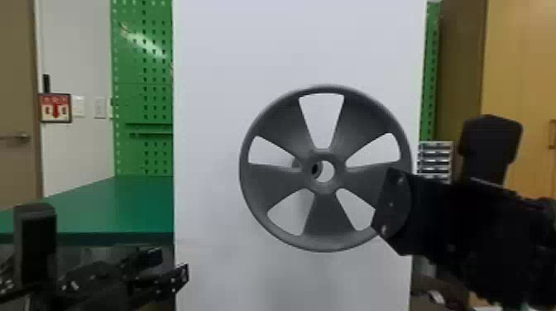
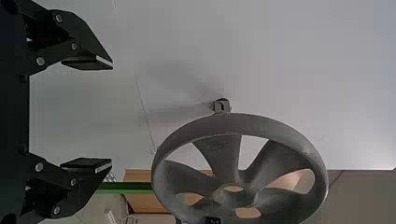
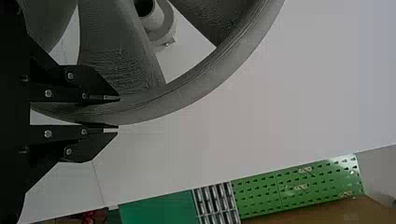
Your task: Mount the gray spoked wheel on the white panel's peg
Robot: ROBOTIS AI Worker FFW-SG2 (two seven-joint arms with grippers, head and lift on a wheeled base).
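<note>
Black right arm (image 1: 467,227) extended inward | fingers (image 1: 391,202) clamping gray wheel (image 1: 327,219)

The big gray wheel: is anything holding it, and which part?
Yes. The right end effector holds the wheel by its outer rim, toward the robot's right, with a finger on each side.

Soft, even light falls on the white panel (image 1: 215,124), while a pale streak of glare crosses the green pegboard (image 1: 128,99). In the left wrist view, faint shadows fan over the panel beside the peg (image 2: 222,105)
</note>
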